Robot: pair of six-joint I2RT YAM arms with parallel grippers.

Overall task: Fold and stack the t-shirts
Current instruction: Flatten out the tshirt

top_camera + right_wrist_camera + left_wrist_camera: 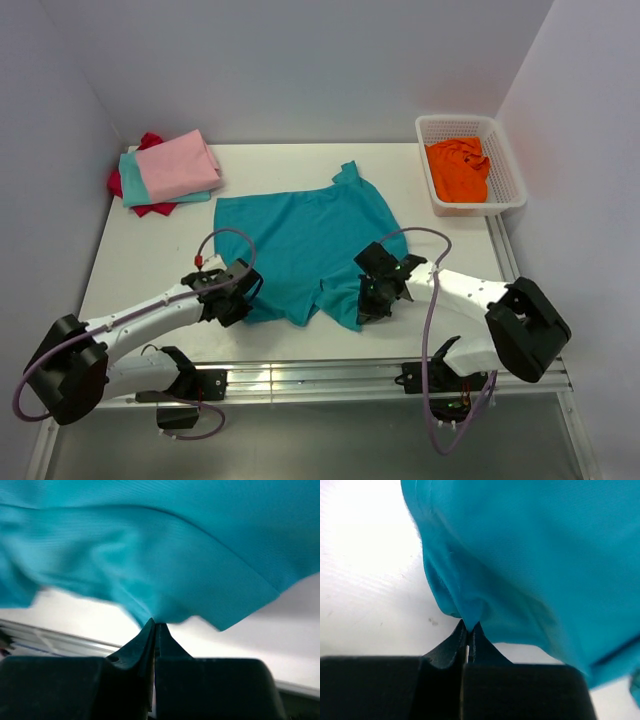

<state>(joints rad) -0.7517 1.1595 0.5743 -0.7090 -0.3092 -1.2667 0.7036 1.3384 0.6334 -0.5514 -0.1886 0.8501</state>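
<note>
A plain teal t-shirt (300, 240) is seen on the white tabletop (150, 260); a pink shirt (178, 167), aqua shirt (129, 183) and red shirt (150, 140) far left; an orange shirt (460, 170) far right.

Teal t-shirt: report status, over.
Left gripper and right gripper both shut on near edge of teal cotton t-shirt. Shirt half spread on white table. Pink-topped folded stack, white plastic mesh basket well apart.

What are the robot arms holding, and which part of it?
Both hold the teal t-shirt. The left end effector pinches cloth at its near-left edge; the right end effector pinches its near-right edge.
</note>
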